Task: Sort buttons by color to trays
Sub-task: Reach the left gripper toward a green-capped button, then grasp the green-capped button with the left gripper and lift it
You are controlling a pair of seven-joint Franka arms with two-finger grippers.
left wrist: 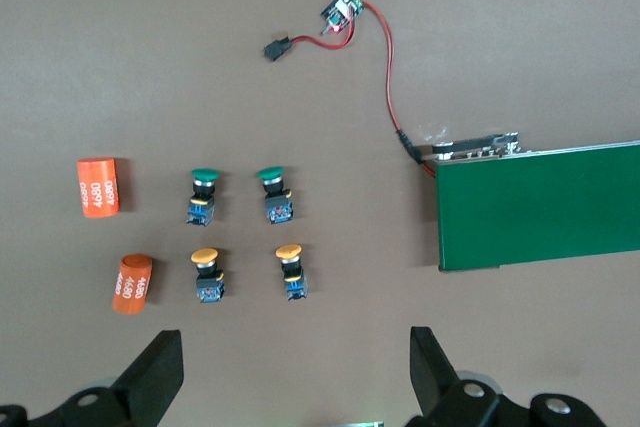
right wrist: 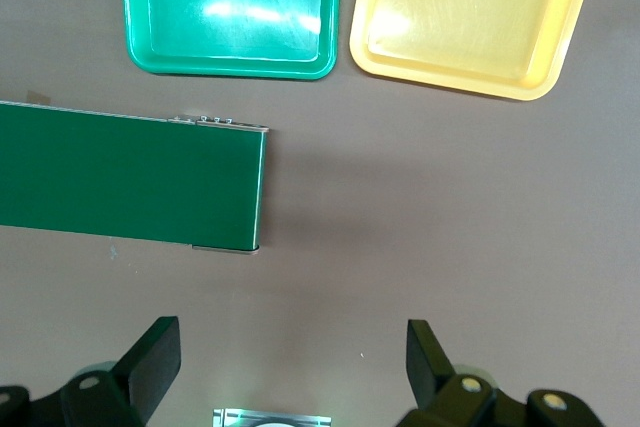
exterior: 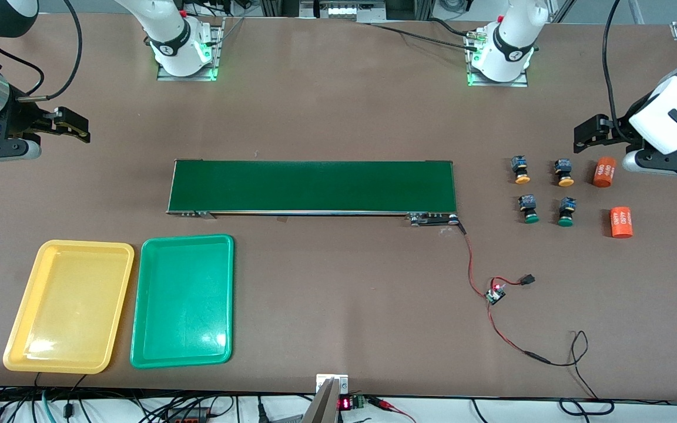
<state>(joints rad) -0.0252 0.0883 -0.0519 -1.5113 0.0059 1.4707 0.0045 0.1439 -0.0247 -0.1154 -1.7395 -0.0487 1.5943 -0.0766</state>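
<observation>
Front view: your buttons sit in a 2x2 block at the left arm's end of the table, orange pair farther from cam, green pair nearer. Trays empty, at the right arm's end. Left tool is nearest the buttons; right tool waits.

Left wrist: fingers apart, buttons in view ahead of them.

Right wrist: fingers apart, over bare table.

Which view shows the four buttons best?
The left wrist view: the buttons sit far below the open left gripper, with green and orange-yellow caps clearly separate. The front view shows the same four smaller, at the left arm's end of the table. The right wrist view shows none, only trays and belt.
</observation>
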